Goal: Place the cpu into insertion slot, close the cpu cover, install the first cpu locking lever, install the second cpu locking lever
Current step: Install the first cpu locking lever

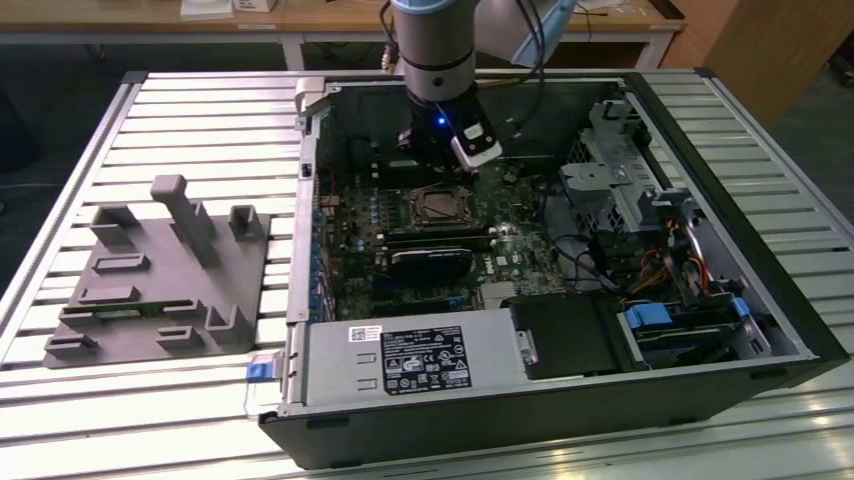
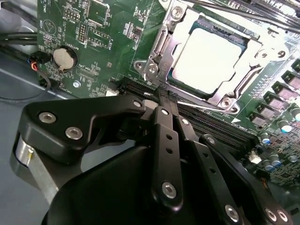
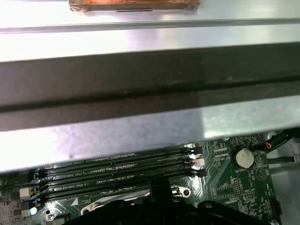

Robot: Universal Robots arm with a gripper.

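Centrally: cpu [image 2: 211,56], silvery top up, seated flat in the insertion slot [image 1: 438,206] on the green circuit board [image 2: 108,51], inside the open computer case [image 1: 561,410]. Framed by the cpu cover [image 2: 160,47], lowered over the chip's margins with the metal top showing through the window; judged closed, so placing and covering apparently done. Thin bright wire rod [image 2: 211,108], probably a locking lever, lying along one edge of the socket, just beside the cover's corner. Claw [image 2: 165,101] clenched, fingertips pressed together, at or touching that rod's end; not possible to tell whether anything thin is pinched between them. Positioned so, presumably, to bear on the lever rather than on the chip. Long black memory slots [image 2: 220,129] directly alongside the socket, beneath the claw's fingers; little spare room on that side. Coin cell [image 2: 64,57] well apart, across open board. Case wall [image 3: 140,70] rising near the memory slots, limiting sideways travel there; open top leaving free room above. Case resting on the slatted tabletop [image 1: 200,110]; grey moulded fixture [image 1: 160,280] on the exterior view's left, apart from the case.
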